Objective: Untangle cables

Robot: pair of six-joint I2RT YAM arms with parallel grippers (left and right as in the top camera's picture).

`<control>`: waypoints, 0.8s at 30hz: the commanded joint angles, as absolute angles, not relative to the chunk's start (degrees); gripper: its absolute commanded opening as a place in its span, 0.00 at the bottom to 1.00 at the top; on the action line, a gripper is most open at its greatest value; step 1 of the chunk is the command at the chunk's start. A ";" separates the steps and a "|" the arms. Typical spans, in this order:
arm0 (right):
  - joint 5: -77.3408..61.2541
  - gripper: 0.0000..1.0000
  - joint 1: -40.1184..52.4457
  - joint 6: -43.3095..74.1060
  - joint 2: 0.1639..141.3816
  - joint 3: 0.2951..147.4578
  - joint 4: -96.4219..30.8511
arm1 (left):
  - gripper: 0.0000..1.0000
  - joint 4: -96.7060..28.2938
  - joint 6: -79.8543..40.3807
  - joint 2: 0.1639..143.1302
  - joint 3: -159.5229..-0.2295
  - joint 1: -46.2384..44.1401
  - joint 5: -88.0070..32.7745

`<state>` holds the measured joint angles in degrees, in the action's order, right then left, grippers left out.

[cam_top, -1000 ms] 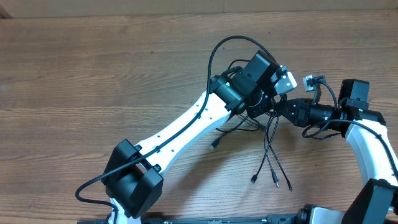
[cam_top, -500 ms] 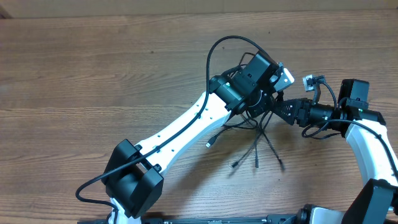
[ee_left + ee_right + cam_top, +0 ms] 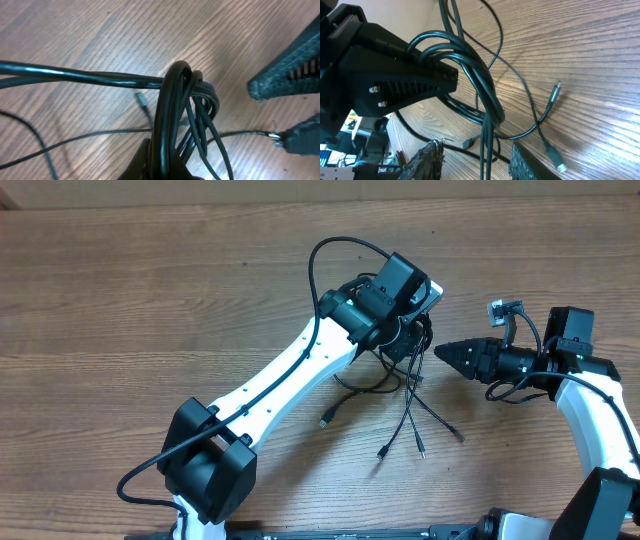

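My left gripper [image 3: 408,345] is shut on the cables [image 3: 410,405], a bunch of thin black wires held above the wooden table. Their loose ends fan downward to small plugs [image 3: 381,452] on the wood. In the left wrist view the bunch [image 3: 175,100] loops over my left fingers [image 3: 165,155]. My right gripper [image 3: 445,352] is open just right of the bunch. In the right wrist view its fingers [image 3: 480,162] stand apart with hanging strands [image 3: 480,75] between them, not clamped. The left gripper [image 3: 415,80] shows there as a black jaw.
The left arm's thicker black cable [image 3: 330,260] arcs above its wrist. A silver-tipped plug [image 3: 555,90] lies on the wooden table [image 3: 150,300]. The right arm's own wiring [image 3: 505,310] sits near its wrist. The table's far edge runs along the top.
My left gripper has moved to the left with the bunch, away from my right gripper. The hanging plug ends swung left. The right arm has hardly moved.
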<state>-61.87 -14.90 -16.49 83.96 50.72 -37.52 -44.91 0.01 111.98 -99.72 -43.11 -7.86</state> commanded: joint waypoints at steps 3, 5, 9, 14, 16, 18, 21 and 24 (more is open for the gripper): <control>-61.52 0.41 -14.68 -17.87 84.03 51.48 -36.29 | 0.04 -44.80 -1.67 112.60 -99.66 -43.48 -14.70; -61.52 0.38 -14.70 -21.65 84.03 51.48 -36.29 | 0.04 -44.80 -1.69 112.60 -99.66 -43.48 -16.29; -61.12 0.37 -14.70 -27.68 84.03 51.48 -36.25 | 0.04 -44.77 -1.72 112.60 -99.66 -43.48 -18.41; -58.92 0.30 -14.68 -29.02 84.03 51.48 -34.74 | 0.04 -44.77 -1.74 112.60 -99.66 -43.46 -22.35; -58.92 0.26 -14.70 -29.02 84.03 51.48 -34.22 | 0.04 -44.82 -1.72 112.60 -99.66 -43.48 -22.55; -58.94 0.18 -14.68 -28.99 84.03 51.48 -33.93 | 0.04 -44.82 -1.72 112.60 -99.66 -43.51 -22.52; -58.96 0.06 -14.68 -28.82 84.03 51.48 -34.02 | 0.04 -44.66 -1.76 112.60 -99.66 -43.51 -21.93; -58.98 0.04 -14.68 -28.80 84.03 51.48 -34.74 | 0.04 -44.31 -2.50 112.60 -99.66 -43.07 -20.32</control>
<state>-59.57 -14.79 -28.53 83.96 50.72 -34.46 -44.73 -1.32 112.01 -99.72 -43.11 -19.97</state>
